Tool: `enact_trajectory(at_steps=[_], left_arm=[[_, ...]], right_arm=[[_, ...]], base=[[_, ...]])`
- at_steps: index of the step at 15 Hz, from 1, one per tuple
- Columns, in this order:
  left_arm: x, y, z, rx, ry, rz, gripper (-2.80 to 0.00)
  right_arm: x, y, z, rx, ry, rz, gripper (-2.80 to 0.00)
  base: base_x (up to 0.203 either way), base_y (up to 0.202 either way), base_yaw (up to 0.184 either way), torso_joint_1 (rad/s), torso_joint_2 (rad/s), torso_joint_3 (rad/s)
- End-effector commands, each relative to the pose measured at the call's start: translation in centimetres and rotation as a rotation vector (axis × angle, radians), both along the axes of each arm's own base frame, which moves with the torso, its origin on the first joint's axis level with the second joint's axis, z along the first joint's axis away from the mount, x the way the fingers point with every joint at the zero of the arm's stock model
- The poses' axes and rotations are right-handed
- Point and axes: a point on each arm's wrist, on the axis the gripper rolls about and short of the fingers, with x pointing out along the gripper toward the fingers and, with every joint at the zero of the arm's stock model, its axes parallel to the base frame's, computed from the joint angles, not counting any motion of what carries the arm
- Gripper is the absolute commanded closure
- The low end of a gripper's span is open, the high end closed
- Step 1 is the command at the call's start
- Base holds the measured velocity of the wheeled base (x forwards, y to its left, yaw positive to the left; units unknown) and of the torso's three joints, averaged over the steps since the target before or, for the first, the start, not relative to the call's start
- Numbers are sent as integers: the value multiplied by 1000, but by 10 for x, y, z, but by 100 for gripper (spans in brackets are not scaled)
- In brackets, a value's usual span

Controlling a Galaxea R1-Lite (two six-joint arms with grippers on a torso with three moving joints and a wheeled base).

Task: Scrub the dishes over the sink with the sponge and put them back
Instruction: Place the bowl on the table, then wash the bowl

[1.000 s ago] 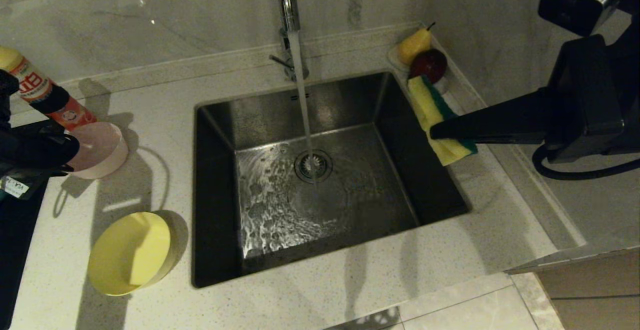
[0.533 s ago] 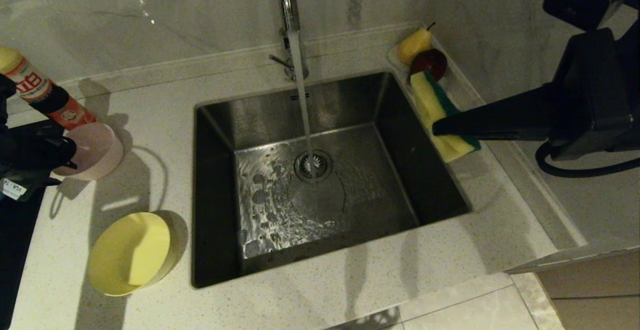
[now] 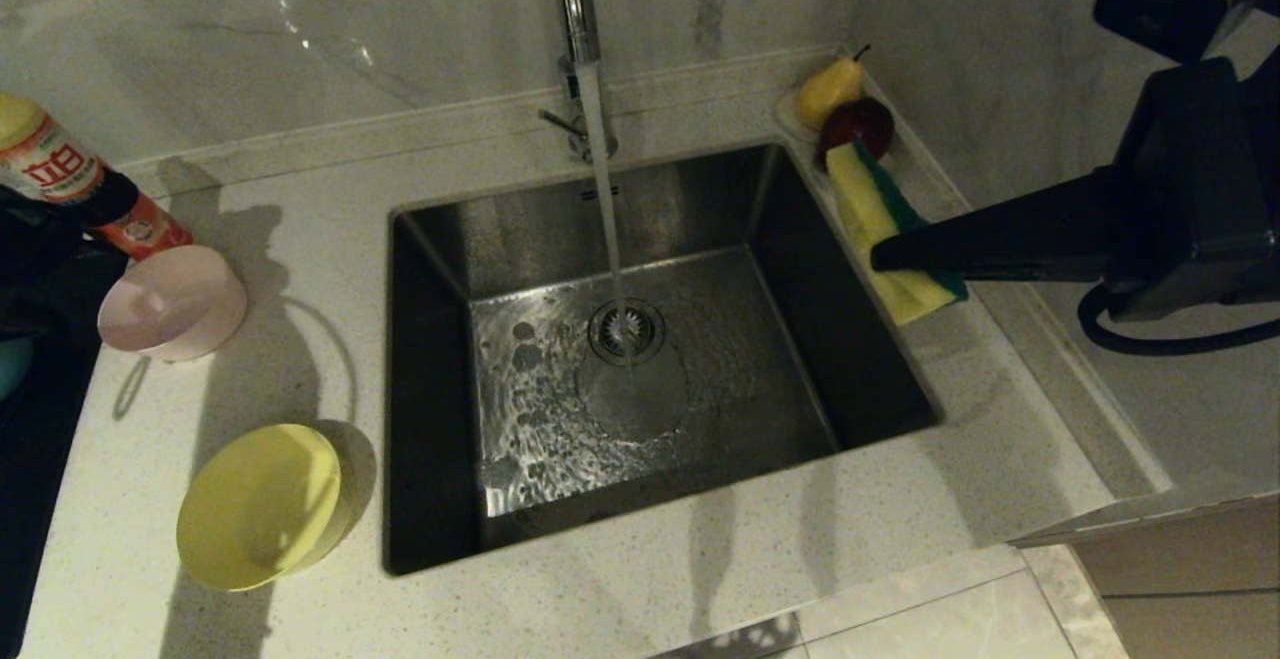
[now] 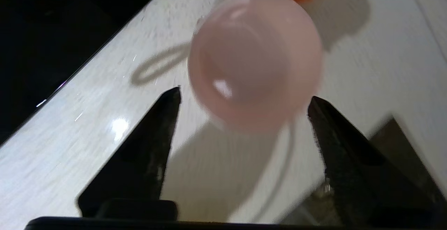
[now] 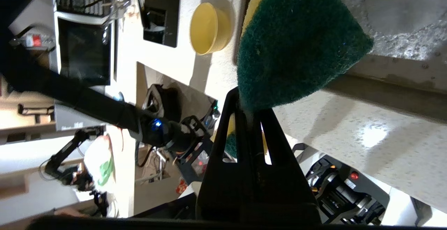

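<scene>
The left claw [image 4: 244, 97], open, has set down the pink bowl [image 4: 255, 59] just ahead; the right claw [image 5: 249, 109] grips the sponge [image 5: 297, 38]. Next: the yellow bowl [image 3: 258, 504].

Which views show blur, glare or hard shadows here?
Left wrist view: pink bowl and counter are smeared by motion, with a glare spot on the counter. Head view: dim, with hard shadows beside the yellow bowl and glints on the wet sink. Right wrist view: sponge sharp, background behind it blown out bright.
</scene>
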Motion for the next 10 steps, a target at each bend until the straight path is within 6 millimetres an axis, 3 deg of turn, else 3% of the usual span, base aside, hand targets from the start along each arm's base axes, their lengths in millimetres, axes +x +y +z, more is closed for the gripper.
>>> enact_trajectory(at_steps=[1,6,10], left_arm=[[-36,-20,24,32,-26,-41,0],[-79,-48,18,-8,86,-290,0],[-79,-52,-14,9,211,-370,0]], right_arm=[[5,-1,-4,-9,18,-15,0],[12,-4,-8,-14,26,-45,0],[11,-6,-8,-15,29,-51,0]], base=[[0,0,0,0,0,0],[0,0,0,0,0,0],[0,0,0,0,0,0]])
